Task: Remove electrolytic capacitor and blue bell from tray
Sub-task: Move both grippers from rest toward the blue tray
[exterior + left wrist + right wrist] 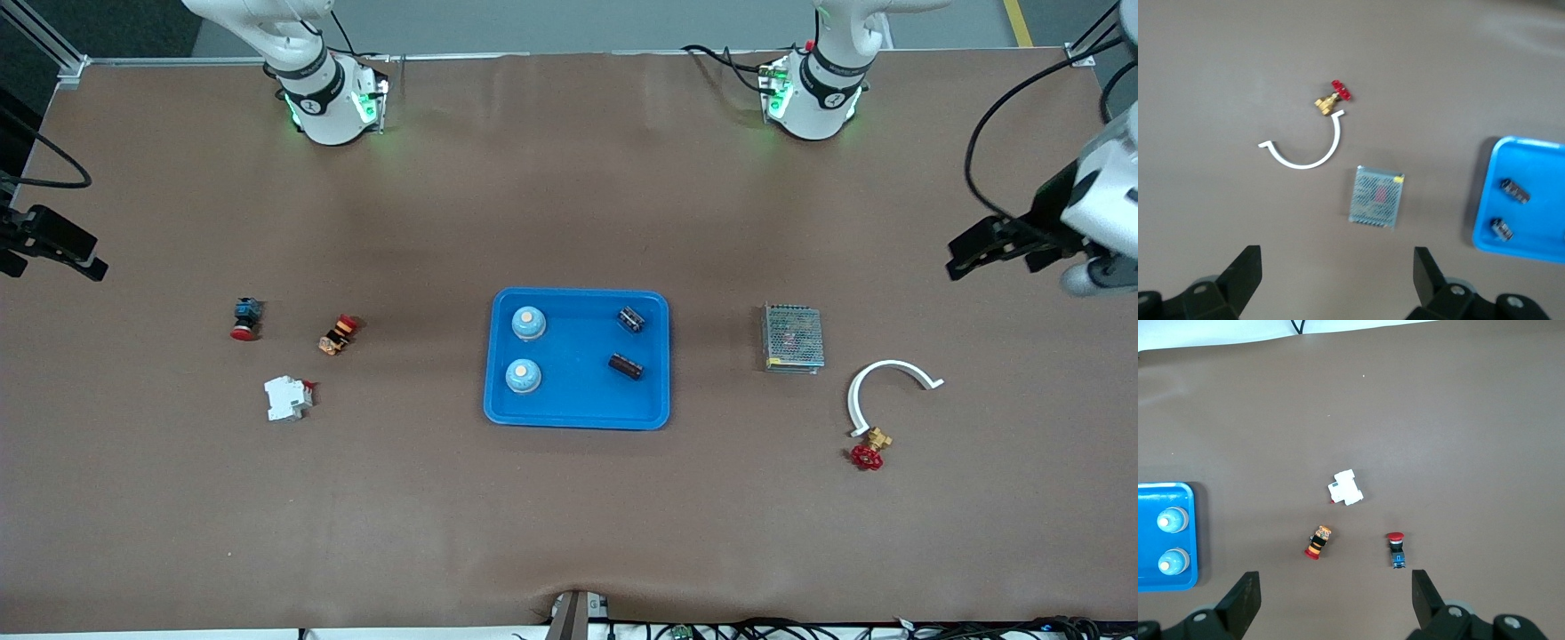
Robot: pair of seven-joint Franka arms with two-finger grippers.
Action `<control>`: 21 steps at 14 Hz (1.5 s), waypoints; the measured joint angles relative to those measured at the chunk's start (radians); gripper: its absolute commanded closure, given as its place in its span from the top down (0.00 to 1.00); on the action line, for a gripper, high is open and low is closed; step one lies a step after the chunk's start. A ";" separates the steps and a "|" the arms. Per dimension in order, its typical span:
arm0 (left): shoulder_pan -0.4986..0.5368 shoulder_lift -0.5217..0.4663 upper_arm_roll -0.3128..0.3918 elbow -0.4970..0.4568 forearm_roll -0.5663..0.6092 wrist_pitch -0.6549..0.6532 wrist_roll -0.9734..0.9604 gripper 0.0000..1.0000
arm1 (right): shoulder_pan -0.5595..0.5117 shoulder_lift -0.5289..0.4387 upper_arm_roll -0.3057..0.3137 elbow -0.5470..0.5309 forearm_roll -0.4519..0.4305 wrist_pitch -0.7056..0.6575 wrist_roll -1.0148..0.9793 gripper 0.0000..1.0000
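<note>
The right tool hangs over the right arm's end of the worktop, fingers spread wide and holding nothing.

Below it lie three small parts. A blue switch with a red cap is nearest that end. Beside it, toward the tray, is an orange and black button. A white breaker lies nearer the front camera than both.

In the middle of the worktop sits a blue tray. Two bells stand in the half toward the right arm, one nearer the front camera than the other, apart from each other. Two capacitors lie on their sides in the half toward the left arm, also apart, one nearer the front camera.

Toward the left arm's end lies a metal mesh box, flat on the worktop. Nearer the front camera than it is a white curved clip, and at one end of the clip sits a brass valve with a red handwheel.

The left tool hangs over the left arm's end of the worktop, fingers spread and empty.
</note>
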State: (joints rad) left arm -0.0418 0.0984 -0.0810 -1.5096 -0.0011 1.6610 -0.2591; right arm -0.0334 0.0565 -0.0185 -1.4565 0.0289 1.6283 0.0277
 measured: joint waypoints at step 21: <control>-0.249 0.320 -0.048 0.040 -0.004 0.169 -0.666 1.00 | 0.149 0.055 0.017 -0.207 -0.001 0.190 0.237 1.00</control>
State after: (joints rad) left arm -0.2905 0.4180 -0.1290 -1.4696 -0.0048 1.8301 -0.9254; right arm 0.1153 0.1114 -0.0013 -1.6634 0.0278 1.8180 0.2647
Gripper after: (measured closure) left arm 0.000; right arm 0.000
